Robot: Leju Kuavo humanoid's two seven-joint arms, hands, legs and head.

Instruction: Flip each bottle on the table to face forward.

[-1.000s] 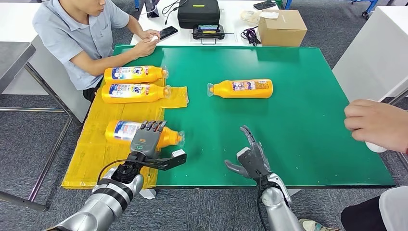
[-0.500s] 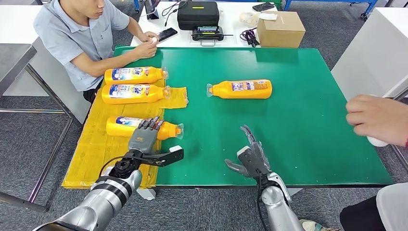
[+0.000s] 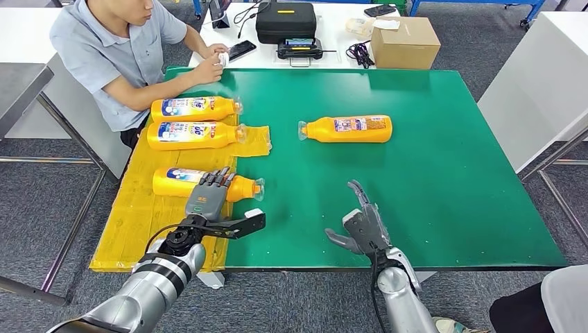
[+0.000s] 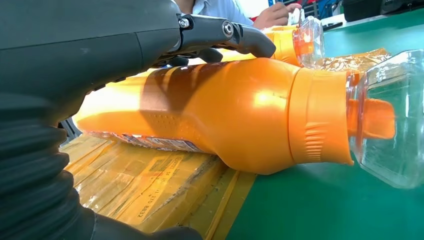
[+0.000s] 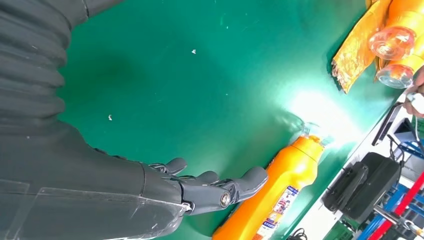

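Left hand (image 3: pixel 206 198) lies flat over the nearest bottle (image 3: pixel 182 184), fingers (image 4: pixel 235 37) straight across its top, thumb stuck out sideways toward the counter's middle. Not a closed grip; the left wrist view shows fingers laid along the orange body, cannot tell if they press or just touch. That bottle lies on its side on the yellow sheet (image 3: pixel 139 222) at the counter's left edge, clear cap (image 4: pixel 387 117) poking off the sheet onto the green counter (image 3: pixel 451 173).

Right hand (image 3: pixel 362 225) sits near the counter's near edge around the middle, fingers spread wide, holding nothing, palm over bare green.

Other bottles:
- two upper bottles (image 3: pixel 194 121) side by side on the yellow sheet toward the far left corner, touching or nearly so, caps toward the counter's middle
- lone bottle (image 3: pixel 347 128) on its side on bare green around mid-counter, cap toward the left edge, well apart from both hands

Surroundings: seated person (image 3: pixel 111 48) at the far left corner, hands resting on the counter's far edge just beyond the two upper bottles. White table behind carries a black case (image 3: pixel 286 17), a cardboard box (image 3: pixel 405 41), a phone (image 3: pixel 243 47) and cables. A dark trouser leg shows off the near right corner.

Between right hand and lone bottle: open green only.
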